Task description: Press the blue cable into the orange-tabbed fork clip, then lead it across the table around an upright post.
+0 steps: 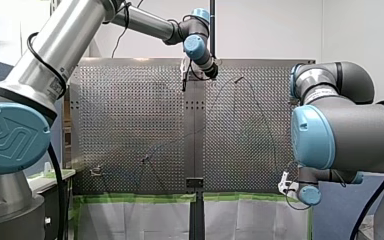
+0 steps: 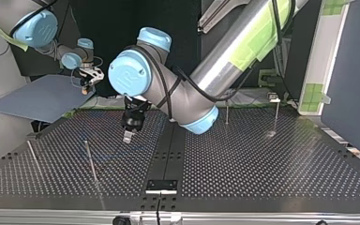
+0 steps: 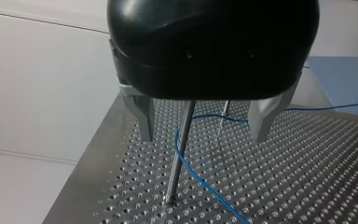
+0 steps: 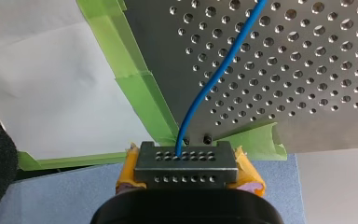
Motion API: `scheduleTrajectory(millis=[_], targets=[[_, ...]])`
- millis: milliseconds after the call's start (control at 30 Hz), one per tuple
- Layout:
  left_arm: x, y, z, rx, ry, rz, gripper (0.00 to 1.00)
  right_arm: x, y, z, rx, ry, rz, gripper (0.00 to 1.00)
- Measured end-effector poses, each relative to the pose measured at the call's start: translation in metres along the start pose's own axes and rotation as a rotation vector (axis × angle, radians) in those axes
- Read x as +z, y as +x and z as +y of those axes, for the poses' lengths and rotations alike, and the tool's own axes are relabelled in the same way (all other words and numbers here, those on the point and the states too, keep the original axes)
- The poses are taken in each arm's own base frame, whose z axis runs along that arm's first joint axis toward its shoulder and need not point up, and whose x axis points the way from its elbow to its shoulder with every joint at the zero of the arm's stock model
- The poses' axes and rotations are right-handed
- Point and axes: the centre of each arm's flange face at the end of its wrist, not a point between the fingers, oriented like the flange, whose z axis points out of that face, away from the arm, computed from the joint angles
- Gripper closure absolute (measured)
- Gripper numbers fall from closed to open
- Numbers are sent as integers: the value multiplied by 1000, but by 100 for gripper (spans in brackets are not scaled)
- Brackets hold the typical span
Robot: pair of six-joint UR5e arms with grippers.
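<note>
Over the perforated metal surface [image 1: 130,125], my left silver-and-blue arm [image 1: 55,45] stretches right to the far side, wrist bent down so that the black left tool [image 3: 205,135] hangs upright above the holes. My right grey-and-blue arm [image 1: 340,130] sits folded low at the front view's right, its right tool [image 4: 185,161] off the surface's corner above a flat blue-grey board [image 2: 37,96]. The left tool's metal fingers [image 3: 142,116] stand wide apart and hold nothing. They are well to one side of a thin upright steel post [image 3: 179,154] without touching it. The yellow-padded right tool is closed on the end of the thin blue cable [image 4: 203,91], which runs out from it past the green-taped edge and across the holes. In the left wrist view the cable comes in from the side, bends right at the post and runs on past it, low on the surface. The orange-tabbed fork clip cannot be made out in any view, so whether the pressing is done is unclear. Judged from the layout, the step in hand is the routing round the post. The next move probably calls for the left tool to drop and close on the cable near the post, with the right tool giving slack.
</note>
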Motion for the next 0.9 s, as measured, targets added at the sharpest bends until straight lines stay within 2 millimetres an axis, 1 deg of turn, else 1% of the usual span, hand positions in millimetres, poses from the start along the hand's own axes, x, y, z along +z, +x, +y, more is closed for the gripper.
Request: scheduleTrajectory(millis=[900], targets=[[-1, 0, -1, 69, 1, 0, 0, 0, 0, -1, -4, 6, -2, 100]])
